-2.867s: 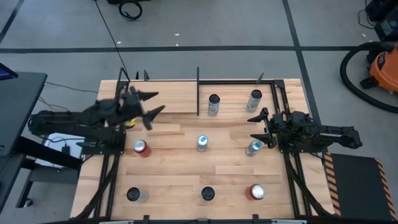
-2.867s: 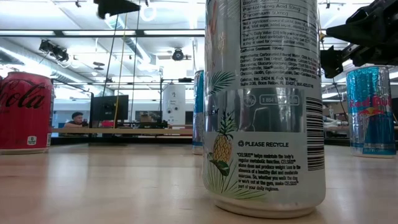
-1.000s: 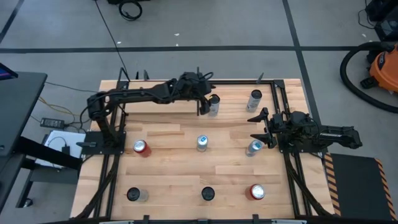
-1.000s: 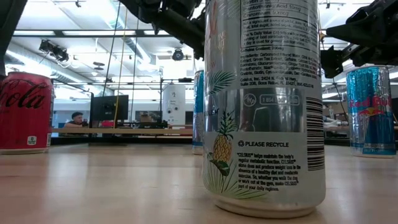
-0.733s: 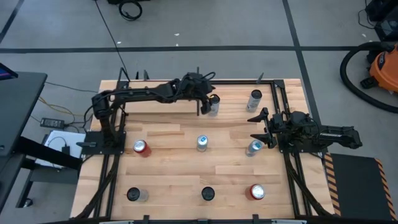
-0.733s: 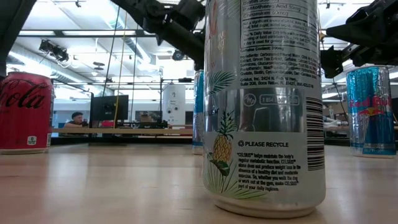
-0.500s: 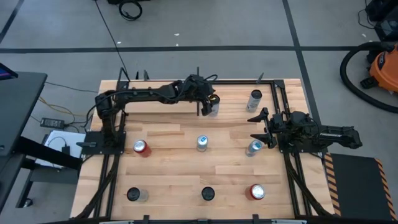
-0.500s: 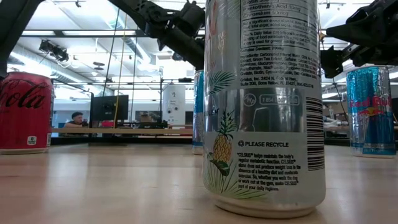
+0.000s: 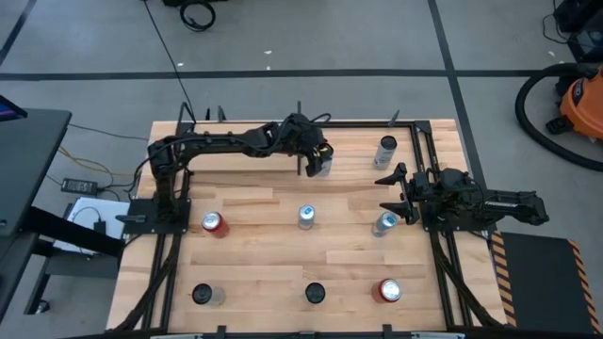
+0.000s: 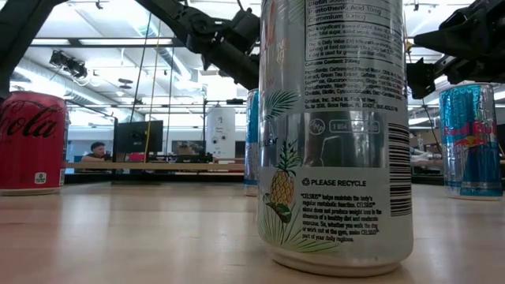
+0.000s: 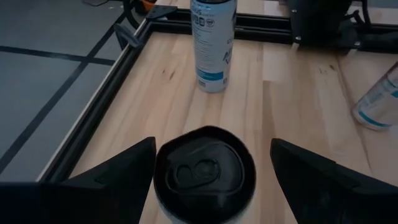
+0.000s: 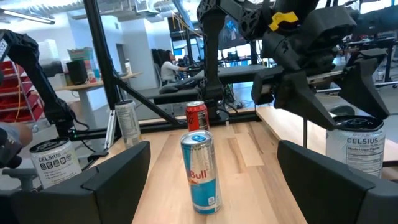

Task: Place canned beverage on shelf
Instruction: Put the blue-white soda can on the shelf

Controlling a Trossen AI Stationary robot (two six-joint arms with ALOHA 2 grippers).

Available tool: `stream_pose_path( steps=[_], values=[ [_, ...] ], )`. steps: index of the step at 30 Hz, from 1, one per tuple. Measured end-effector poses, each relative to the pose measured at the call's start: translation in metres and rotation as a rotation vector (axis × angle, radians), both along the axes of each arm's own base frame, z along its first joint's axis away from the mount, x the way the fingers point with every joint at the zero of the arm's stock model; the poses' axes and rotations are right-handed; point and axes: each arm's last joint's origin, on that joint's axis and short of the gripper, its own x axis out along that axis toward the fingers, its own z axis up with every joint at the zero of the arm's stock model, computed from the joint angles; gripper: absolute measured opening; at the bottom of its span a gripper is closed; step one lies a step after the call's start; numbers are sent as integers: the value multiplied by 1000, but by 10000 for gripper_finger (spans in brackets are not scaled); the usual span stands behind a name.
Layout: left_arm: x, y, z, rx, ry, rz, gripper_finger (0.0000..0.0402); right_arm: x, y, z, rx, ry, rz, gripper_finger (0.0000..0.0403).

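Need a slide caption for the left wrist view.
Left gripper open, straddling a black-topped can; a second can stands beyond.

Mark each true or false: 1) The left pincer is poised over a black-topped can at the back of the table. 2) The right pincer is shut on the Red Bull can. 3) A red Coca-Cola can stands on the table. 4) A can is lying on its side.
1) True: the left pincer stands open around the black-topped can.
2) False: the right pincer is open, and the Red Bull can stands free.
3) True: the Coca-Cola can.
4) False: every visible can stands upright.
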Motion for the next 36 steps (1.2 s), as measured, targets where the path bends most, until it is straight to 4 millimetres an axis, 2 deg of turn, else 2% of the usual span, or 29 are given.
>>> stream_pose_path(
  steps=[17,28,36],
  values=[
    [0,-1,-3,2,28,-11,317,0,0,2,-3,-25,-2,361],
    [0,-10,-8,69,95,-27,316,0,0,2,-3,-25,-2,361],
    [1,-11,-7,78,89,-28,290,0,0,2,-3,-25,-1,361]
  ],
)
